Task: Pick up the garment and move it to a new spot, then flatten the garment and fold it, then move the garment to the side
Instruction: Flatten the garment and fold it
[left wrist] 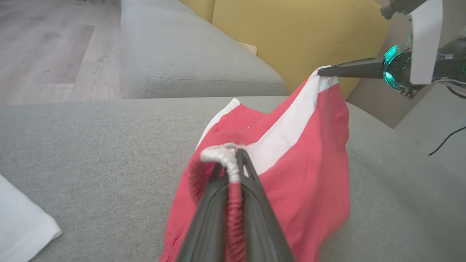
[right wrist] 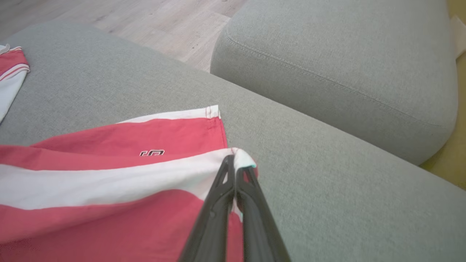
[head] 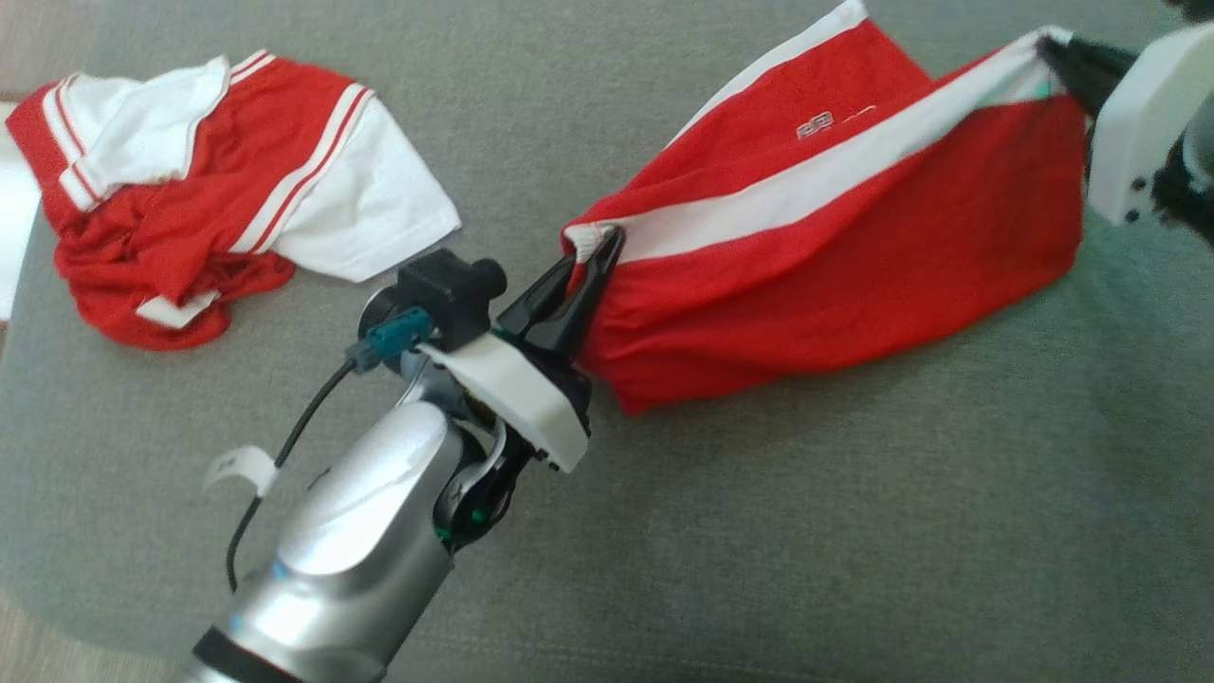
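The garment [head: 835, 256] is a pair of red shorts with a white side stripe, held stretched above the grey sofa seat between both grippers. My left gripper [head: 593, 254] is shut on its gathered waistband corner; the left wrist view shows that bunched waistband [left wrist: 222, 154] pinched between the fingers [left wrist: 251, 174]. My right gripper [head: 1053, 49] is shut on the white hem corner at the upper right, seen close in the right wrist view as the right gripper [right wrist: 235, 160] with the garment [right wrist: 109, 182] hanging to its left. The right gripper [left wrist: 324, 71] also shows in the left wrist view.
A second red and white garment [head: 199, 190] lies crumpled at the left on the grey sofa seat [head: 759, 531]. A grey sofa arm [right wrist: 346, 69] and yellow cushion [left wrist: 291, 36] border the seat. Wooden floor [left wrist: 43, 43] lies beyond. A white cloth [left wrist: 22, 225] rests nearby.
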{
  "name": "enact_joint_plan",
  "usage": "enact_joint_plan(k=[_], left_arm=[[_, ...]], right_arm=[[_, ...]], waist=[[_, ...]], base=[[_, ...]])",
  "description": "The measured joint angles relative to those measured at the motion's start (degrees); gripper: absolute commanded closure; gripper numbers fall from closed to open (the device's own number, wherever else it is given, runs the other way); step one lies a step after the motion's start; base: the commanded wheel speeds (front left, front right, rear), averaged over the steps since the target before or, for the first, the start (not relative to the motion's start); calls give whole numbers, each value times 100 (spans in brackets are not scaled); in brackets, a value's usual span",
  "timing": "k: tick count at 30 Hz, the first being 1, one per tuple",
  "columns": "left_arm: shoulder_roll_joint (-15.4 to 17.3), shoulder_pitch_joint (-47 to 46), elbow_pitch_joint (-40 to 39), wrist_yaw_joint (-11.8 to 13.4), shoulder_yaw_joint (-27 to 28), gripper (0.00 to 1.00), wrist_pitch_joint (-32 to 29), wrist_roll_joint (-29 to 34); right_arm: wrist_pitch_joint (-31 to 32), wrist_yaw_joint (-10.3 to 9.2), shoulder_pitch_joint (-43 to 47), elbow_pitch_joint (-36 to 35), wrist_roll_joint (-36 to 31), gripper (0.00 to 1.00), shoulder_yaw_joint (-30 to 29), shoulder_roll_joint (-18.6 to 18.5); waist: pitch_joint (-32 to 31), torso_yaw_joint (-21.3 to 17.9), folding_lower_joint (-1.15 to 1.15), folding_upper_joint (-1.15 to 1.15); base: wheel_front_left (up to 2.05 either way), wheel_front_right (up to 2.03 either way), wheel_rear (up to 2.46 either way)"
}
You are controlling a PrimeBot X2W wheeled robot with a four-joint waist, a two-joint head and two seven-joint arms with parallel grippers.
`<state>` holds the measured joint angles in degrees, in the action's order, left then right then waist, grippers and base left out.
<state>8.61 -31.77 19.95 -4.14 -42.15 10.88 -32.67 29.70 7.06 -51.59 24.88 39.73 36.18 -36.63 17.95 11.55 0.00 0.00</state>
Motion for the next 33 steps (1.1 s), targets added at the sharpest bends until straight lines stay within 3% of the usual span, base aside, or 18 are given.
enact_joint_plan(k=[11, 29, 30, 31, 32, 33], left_arm=[[-345, -483, 520, -99, -7, 100, 233, 0], [-578, -866, 933, -145, 221, 100, 342, 62], [-590, -866, 955, -148, 222, 100, 342, 85], [-602, -866, 988, -149, 224, 100, 342, 87], [-610, -865, 1002, -147, 232, 20, 342, 104], [-612, -866, 1004, -143, 248, 0, 343, 132]], right_arm=[[-636, 0, -968, 743, -59, 100, 650, 129], [-1569, 0, -1982, 1981, 66, 100, 1534, 396], [-1650, 0, -1982, 2118, 111, 29, 1503, 425], [-1642, -1, -1983, 2248, 162, 0, 1519, 458], [-1660, 0, -1982, 2309, 162, 0, 1532, 486], [-1700, 0, -1988, 2348, 162, 0, 1548, 522]], waist=[[430, 302, 0, 0], [951, 446, 1, 0], [939, 450, 1, 0], [921, 451, 1, 0], [911, 443, 1, 0], [910, 429, 0, 0]], base=[[0, 0, 0], [0, 0, 0], [0, 0, 0], [0, 0, 0], [0, 0, 0], [0, 0, 0]])
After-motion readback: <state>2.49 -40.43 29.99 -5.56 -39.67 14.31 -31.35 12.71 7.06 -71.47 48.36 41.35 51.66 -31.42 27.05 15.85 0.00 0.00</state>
